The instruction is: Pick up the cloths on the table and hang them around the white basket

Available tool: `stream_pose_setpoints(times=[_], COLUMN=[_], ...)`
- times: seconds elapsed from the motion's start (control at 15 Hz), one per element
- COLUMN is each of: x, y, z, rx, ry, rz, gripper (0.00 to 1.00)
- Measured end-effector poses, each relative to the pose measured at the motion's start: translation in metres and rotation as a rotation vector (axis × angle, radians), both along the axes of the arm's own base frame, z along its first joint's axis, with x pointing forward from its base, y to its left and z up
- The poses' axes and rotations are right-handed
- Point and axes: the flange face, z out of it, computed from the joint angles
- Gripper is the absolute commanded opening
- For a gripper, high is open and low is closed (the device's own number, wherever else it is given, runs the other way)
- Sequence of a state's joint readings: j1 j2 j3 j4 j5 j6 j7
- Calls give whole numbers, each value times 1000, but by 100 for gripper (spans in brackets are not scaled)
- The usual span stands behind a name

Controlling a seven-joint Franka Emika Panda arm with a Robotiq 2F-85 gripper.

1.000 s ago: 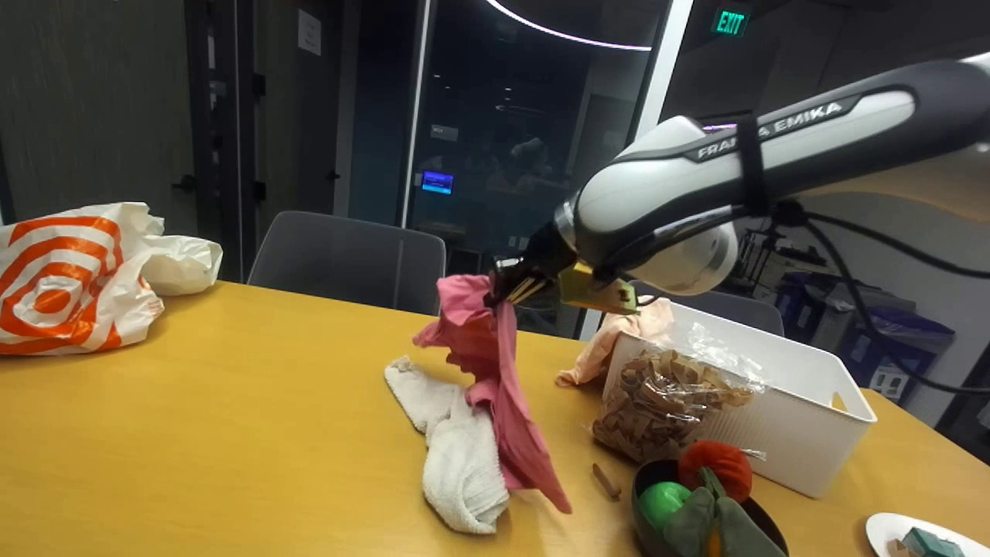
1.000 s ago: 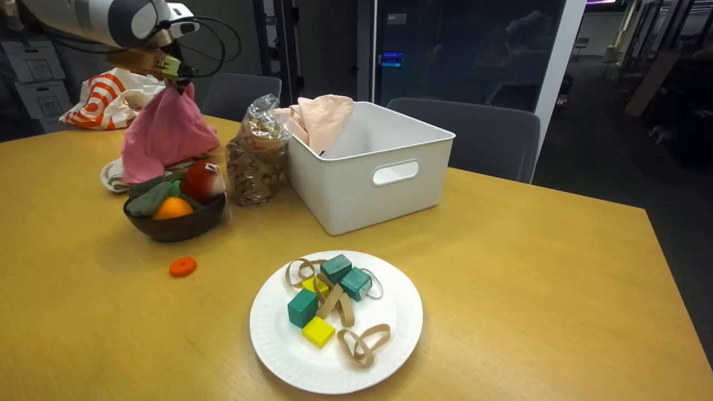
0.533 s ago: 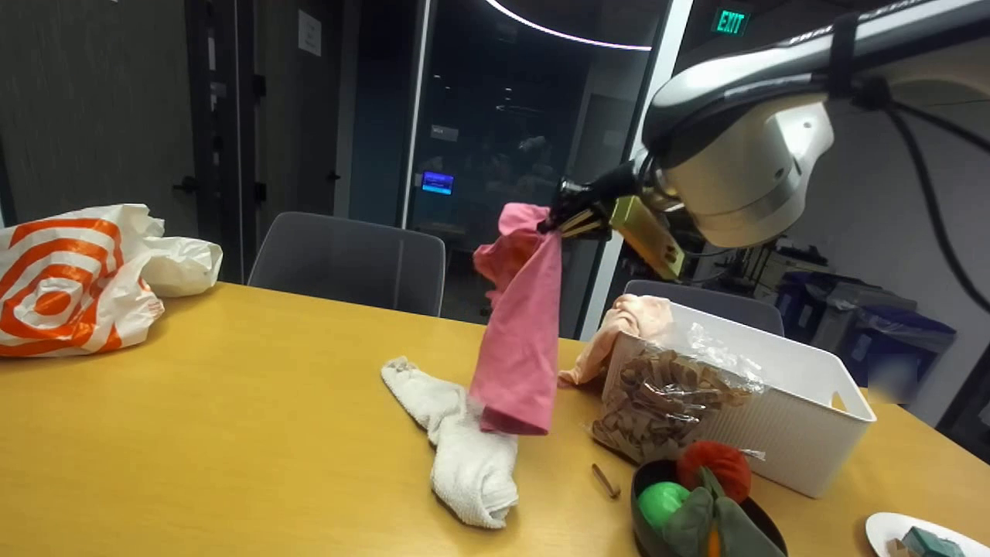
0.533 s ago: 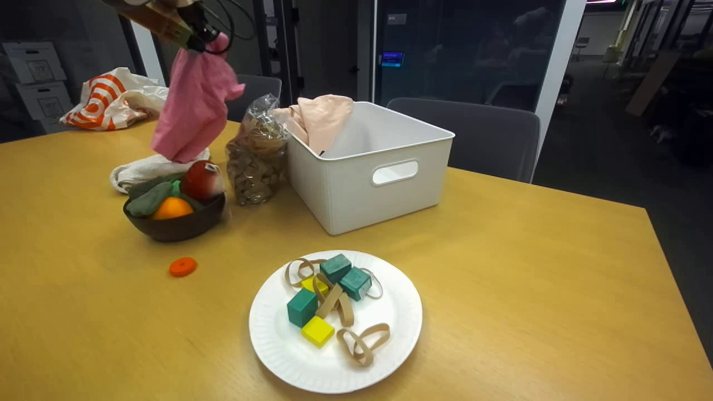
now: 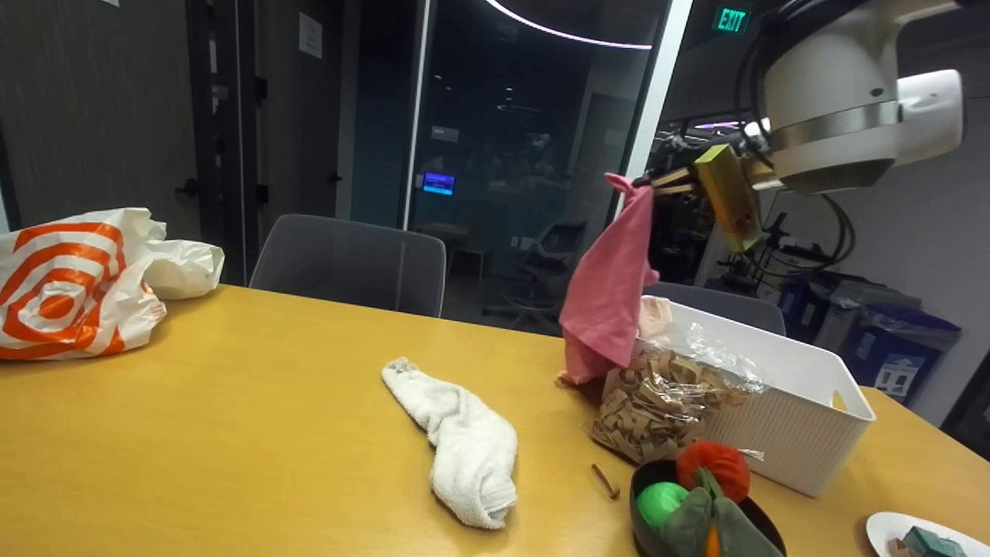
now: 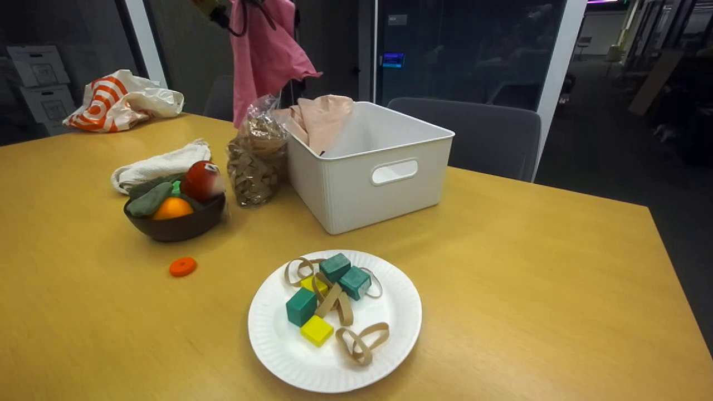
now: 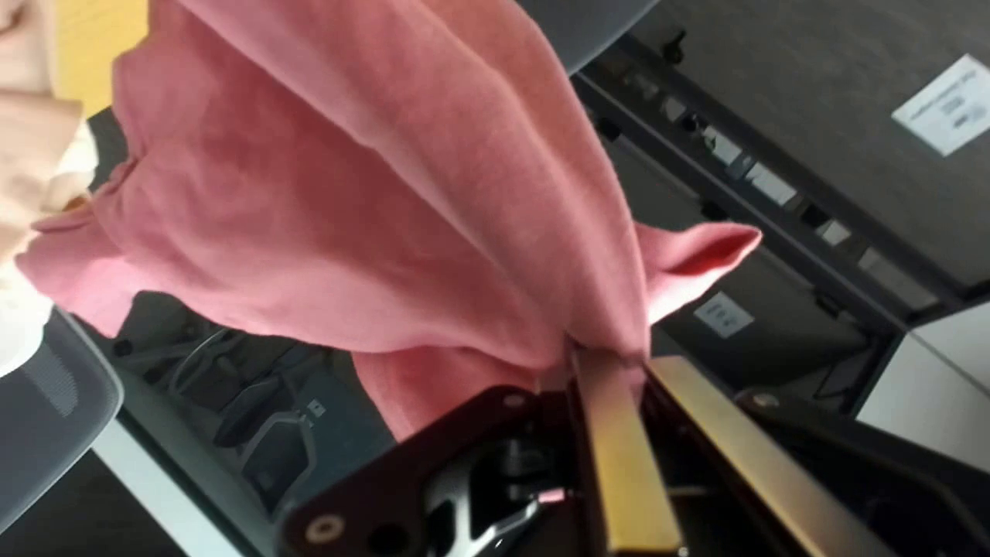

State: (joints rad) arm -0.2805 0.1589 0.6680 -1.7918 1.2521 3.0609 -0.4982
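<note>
Wrist view shows our gripper (image 7: 625, 365) clamped on the pink cloth (image 7: 371, 201); we hold it aloft near the white basket (image 6: 390, 200), not yet hung, and we judge the peach cloth (image 6: 328, 120) done, draped over the basket, leaving this one plus the white terry cloth (image 5: 470, 449) lying on the table (image 5: 232, 418)

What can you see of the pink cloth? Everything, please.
The pink cloth looks like soft, plain, matte fabric, with no print visible. The end effector is shut on it near its top; a pointed end pokes out past the grip, and the rest hangs in loose folds, apparently off the table. In an exterior view it hides part of the peach cloth at one end of the white basket; whether its lower part touches either, the views don't settle.
</note>
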Motion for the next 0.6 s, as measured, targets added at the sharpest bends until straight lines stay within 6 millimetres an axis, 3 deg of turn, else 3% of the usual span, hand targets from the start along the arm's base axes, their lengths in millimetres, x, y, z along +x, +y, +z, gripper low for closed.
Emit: stream_pose_setpoints(times=[0.27, 0.6], x=[-8, -34], y=[-76, -158], z=[7, 16], rx=[145, 280], ry=[-2, -27], rz=[-209, -461], gripper=[4, 4])
